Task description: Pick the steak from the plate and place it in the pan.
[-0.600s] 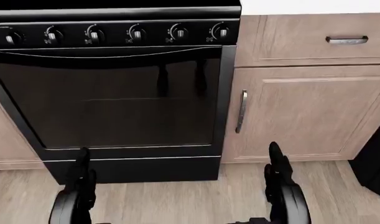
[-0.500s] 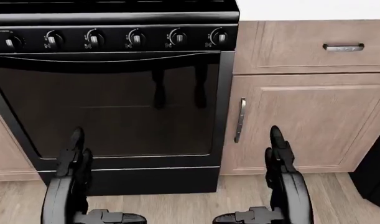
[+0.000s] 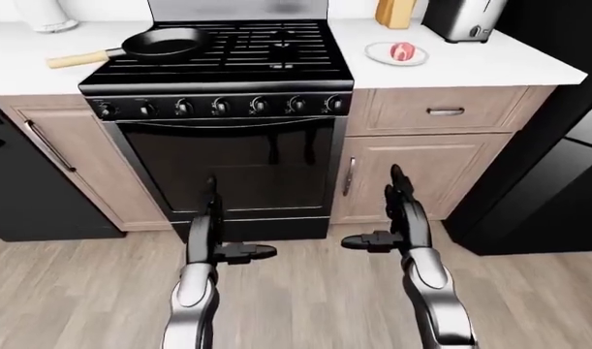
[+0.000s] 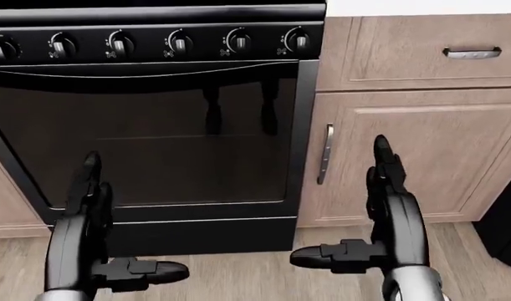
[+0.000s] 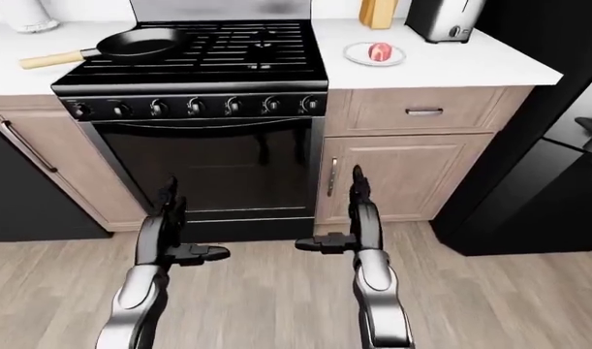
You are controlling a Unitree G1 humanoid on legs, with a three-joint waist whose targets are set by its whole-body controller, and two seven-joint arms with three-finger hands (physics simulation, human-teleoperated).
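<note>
Pink raw steak (image 3: 402,51) seen on small white round plate (image 3: 383,55), counter right of black gas stove (image 3: 227,65) | black frying pan (image 3: 165,43) at stove's left | approach advised: right hand (image 3: 398,218) raised over plate | left hand (image 3: 213,229) low, both spread, empty

- Black gas stove (image 3: 223,109) with glass oven door, centre.
- Silver toaster (image 3: 462,17), one o'clock.
- Light wooden cabinet (image 3: 427,156), three o'clock.
- Grey wood-plank floor (image 3: 305,291), six o'clock.
</note>
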